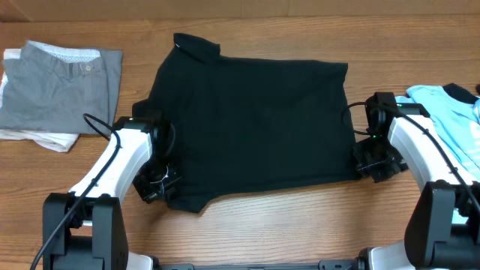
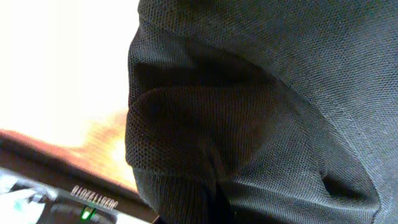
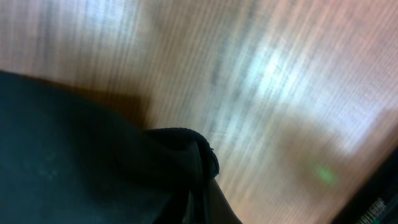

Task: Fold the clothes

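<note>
left gripper pinching black shirt at its near-left corner; right gripper pinching its near-right corner | shirt spread flat | grey folded garment left of shirt; light blue shirt right, partly under right arm | wooden table

Wood-grain table, warm brown planks, soft light sheen on its surface
</note>
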`<state>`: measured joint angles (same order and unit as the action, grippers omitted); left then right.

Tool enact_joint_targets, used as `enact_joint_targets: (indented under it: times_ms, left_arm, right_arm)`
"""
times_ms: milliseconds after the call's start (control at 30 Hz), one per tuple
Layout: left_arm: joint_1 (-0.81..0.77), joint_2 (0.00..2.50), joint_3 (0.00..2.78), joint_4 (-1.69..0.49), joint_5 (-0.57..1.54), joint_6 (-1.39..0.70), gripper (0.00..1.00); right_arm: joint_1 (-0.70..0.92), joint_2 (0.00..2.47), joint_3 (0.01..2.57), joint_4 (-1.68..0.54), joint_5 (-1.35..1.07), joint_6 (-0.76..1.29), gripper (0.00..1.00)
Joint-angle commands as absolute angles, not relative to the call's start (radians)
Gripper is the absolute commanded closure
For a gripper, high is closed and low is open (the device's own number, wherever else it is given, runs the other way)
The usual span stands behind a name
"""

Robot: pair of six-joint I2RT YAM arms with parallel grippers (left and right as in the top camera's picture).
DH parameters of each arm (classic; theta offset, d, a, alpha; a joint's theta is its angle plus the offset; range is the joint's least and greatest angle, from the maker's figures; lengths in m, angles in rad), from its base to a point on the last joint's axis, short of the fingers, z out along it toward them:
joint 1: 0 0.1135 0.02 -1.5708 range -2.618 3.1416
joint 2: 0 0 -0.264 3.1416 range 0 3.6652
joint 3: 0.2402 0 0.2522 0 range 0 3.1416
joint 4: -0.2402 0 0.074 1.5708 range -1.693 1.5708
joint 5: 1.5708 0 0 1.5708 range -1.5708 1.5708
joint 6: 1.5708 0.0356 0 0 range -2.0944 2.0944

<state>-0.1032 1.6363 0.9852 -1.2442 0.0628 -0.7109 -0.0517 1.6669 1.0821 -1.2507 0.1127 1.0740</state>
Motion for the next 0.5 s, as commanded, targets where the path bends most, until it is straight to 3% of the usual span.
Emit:
enact_joint_targets:
  times_ms: [0,367,400,433,467]
  left_arm:
    - [-0.101,1.621,0.980,-1.289,0.013,-0.719,0.96]
    - [-0.101,1.595,0.979,-1.374,-0.083,-0.789,0.96]
    - [-0.101,1.595,0.979,-1.362,-0.083,-0.789,0.96]
    - [-0.101,1.595,0.979,-1.350,-0.081,-0.785,0.93]
    - [-0.101,1.595,0.979,-1.342,-0.081,-0.785,0.80]
  right_arm:
    - [-0.058,1.645,1.076,-1.274,0.161,1.139,0.96]
    - [-0.058,1.595,1.011,-1.259,0.157,1.177,0.96]
    - [-0.058,1.595,1.011,-1.242,0.157,1.166,0.91]
    - [-0.058,1.595,1.011,-1.224,0.157,1.147,0.80]
    - [-0.058,1.596,1.011,-1.205,0.156,1.127,0.61]
